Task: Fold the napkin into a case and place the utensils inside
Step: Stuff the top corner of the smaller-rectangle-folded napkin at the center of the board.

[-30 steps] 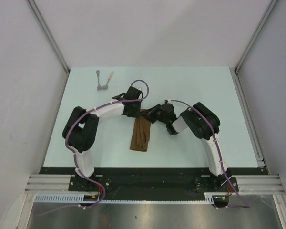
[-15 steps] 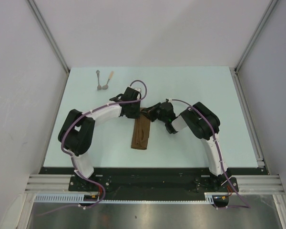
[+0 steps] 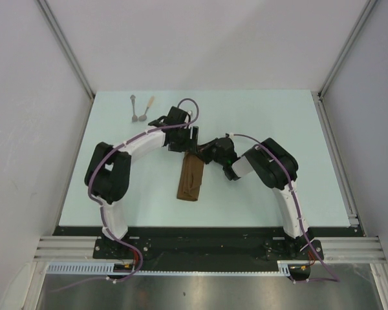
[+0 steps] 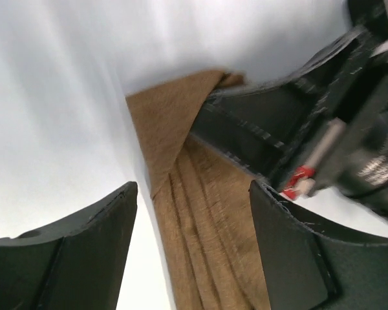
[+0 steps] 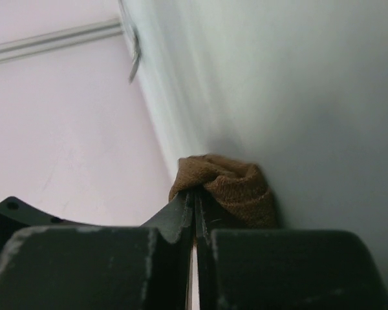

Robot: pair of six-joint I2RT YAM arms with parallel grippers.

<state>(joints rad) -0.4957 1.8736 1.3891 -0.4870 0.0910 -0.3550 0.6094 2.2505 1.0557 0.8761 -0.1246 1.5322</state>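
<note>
Top external view: the napkin point(image 3: 191, 179), folded into a narrow strip, lies mid-table point(image 3: 265, 123), running near to far. The right gripper point(image 5: 194, 201) is clamped on its far end. The left gripper point(image 4: 193, 194) hangs over that end, jaws wide, holding nothing. Two utensils point(image 3: 141, 110) lie far-left, well apart from the napkin.

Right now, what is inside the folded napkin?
Nothing that I can see. Both spoons lie on the table at the far left, outside the napkin. Its folds cover the inside. The right fingers pinch its far end.
</note>
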